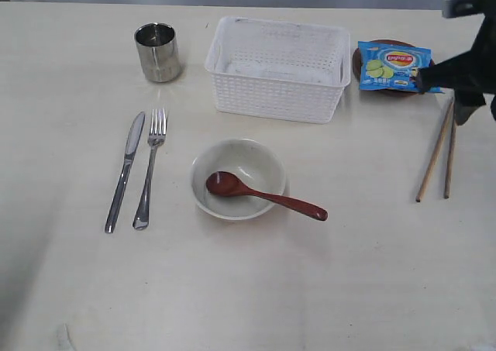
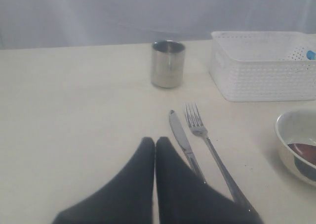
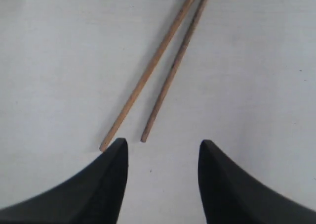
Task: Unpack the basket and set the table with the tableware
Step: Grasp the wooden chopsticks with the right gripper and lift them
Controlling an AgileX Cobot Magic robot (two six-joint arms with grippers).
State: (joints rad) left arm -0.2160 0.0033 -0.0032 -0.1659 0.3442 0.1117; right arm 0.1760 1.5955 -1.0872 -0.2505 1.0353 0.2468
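Note:
The white basket stands empty at the back of the table. The steel cup is to its left. Knife and fork lie side by side at the left. The cream bowl holds the red-brown spoon. The brown plate lies under a blue snack packet. The chopsticks lie at the right. My right gripper hangs open and empty over their near ends. My left gripper is shut and empty, raised, with the knife ahead.
The snack packet covers most of the plate right of the basket. My right arm reaches in from the upper right corner. In the left wrist view, the cup, basket and bowl lie ahead.

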